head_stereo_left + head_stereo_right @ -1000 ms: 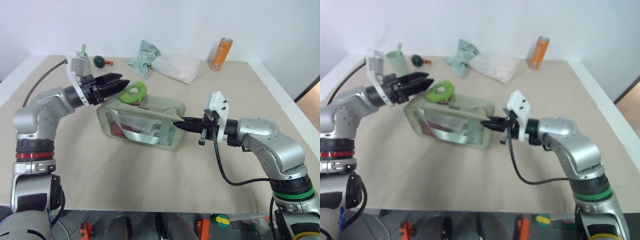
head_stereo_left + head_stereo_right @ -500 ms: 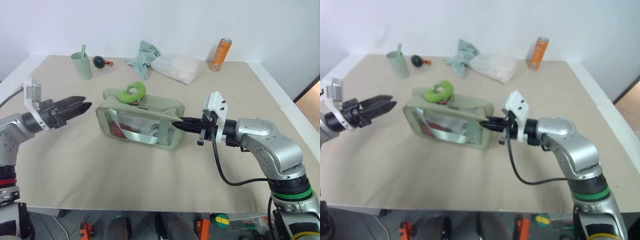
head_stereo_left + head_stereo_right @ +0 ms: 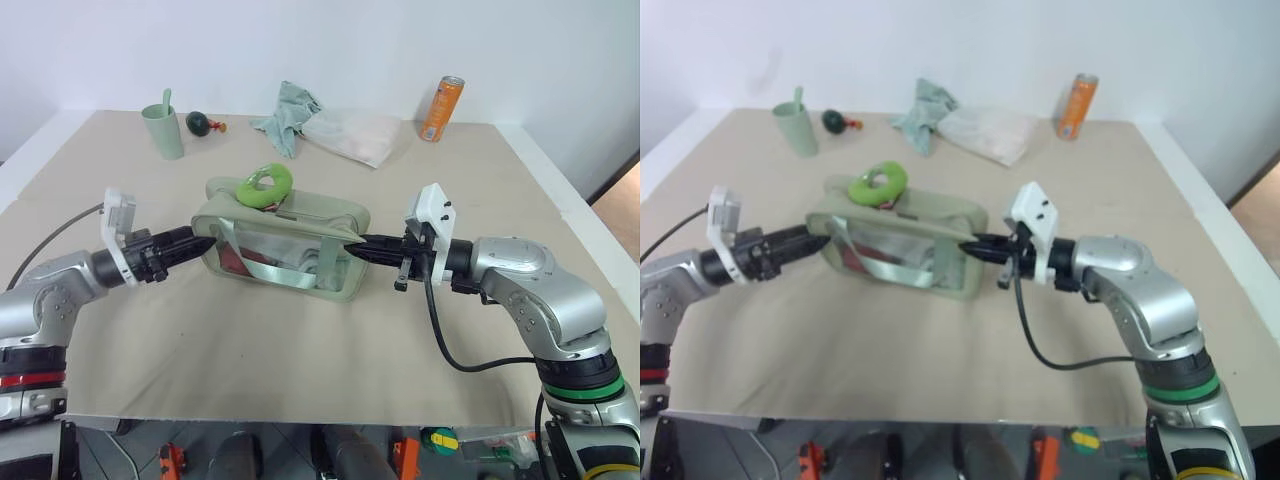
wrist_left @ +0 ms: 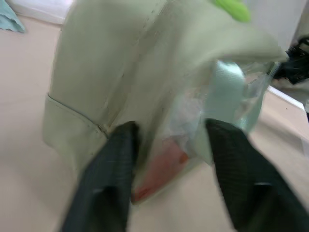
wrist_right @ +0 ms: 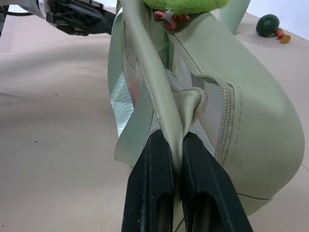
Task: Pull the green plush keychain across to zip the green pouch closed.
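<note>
Since the earlier frame your left gripper [image 3: 196, 245] has dropped from beside the green plush keychain [image 3: 265, 185] and drawn back, and now sits low at the left end of the green pouch [image 3: 285, 245]. Your right gripper [image 3: 358, 248] has not shifted. Neither pouch nor keychain has moved on the bench [image 3: 300, 340].

Progress: the pouch lies near the middle of the bench, long side toward you. The keychain rests on the pouch's top, toward its left end, with no gripper on it. You cannot confirm from these views whether the zip is shut or how much of its run remains. Judged from this, the pull itself is still to be done, and you are only bracing the pouch.

Jaws: your right jaws are fully closed, pinching a fold of pouch trim at the right end; the right wrist view shows the fabric clamped between them. Your left jaws stand partly open around the pouch's left corner, one finger [image 4: 108, 186] against the fabric wall, the other on the clear side panel. They have not yet gripped.
</note>
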{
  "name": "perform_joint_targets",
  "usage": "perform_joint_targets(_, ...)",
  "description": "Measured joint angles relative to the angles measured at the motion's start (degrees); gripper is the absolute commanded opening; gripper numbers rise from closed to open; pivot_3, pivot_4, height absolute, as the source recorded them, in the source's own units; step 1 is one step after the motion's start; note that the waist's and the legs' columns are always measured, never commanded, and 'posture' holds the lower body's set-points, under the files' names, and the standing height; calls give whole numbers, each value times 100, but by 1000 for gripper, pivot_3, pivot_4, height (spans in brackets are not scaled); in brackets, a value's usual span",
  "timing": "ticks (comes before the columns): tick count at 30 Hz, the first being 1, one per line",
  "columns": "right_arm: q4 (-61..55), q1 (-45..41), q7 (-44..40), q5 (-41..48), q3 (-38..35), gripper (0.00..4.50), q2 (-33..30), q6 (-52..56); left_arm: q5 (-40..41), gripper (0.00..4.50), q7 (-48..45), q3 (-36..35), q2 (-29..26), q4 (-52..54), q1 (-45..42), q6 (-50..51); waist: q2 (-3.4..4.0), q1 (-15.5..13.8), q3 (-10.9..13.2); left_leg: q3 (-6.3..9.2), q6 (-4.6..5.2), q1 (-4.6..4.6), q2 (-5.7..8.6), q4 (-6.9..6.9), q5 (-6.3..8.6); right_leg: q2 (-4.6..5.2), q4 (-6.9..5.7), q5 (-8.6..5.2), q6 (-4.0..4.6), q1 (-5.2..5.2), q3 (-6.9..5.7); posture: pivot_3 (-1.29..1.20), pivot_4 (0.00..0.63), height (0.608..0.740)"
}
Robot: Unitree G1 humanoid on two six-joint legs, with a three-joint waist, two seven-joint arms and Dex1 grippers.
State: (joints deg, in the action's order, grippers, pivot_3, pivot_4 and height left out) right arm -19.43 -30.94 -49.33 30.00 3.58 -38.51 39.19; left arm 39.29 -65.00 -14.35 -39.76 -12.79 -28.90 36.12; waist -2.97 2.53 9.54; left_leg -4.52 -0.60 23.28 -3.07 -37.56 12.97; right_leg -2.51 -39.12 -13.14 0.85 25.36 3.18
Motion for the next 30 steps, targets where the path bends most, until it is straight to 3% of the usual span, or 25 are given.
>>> perform_joint_targets(3,-60,65,21,15,-49,0,-18,25,5,133,71,0,68,-18,-111,31,0,10,0,-2,1,0,0,0,1,-1,0,0,0,0,4,0,150,740)
perform_joint_targets(10,-67,139,21,98,-234,0,-72,179,22,36,239,-8,120,636,153,178,0,3,0,-2,2,2,2,2,2,4,2,-1,-1,1,4,0,150,740)
perform_joint_targets(15,-36,184,-14,368,-541,1541,-106,481,139,0,424,114,335,1423,647,375,0,-11,0,1,2,2,11,0,1,13,2,-1,-2,-3,2,0,150,740)
perform_joint_targets(16,-20,184,-38,443,-601,2072,-114,533,160,0,450,113,366,1475,693,376,0,-12,0,1,3,2,11,-2,1,12,2,0,-3,-3,2,0,150,740)
perform_joint_targets(22,-8,183,-170,752,-945,4079,-486,733,181,0,573,234,415,1810,832,373,1,-35,0,3,5,1,21,-2,0,20,2,0,-5,-6,1,0,150,740)
perform_joint_targets(30,271,-771,-60,2278,-2105,4079,-249,1027,191,0,647,334,524,1924,875,372,-2,-84,-2,11,17,-2,38,-2,-4,38,11,3,-13,-19,-7,0,150,740)
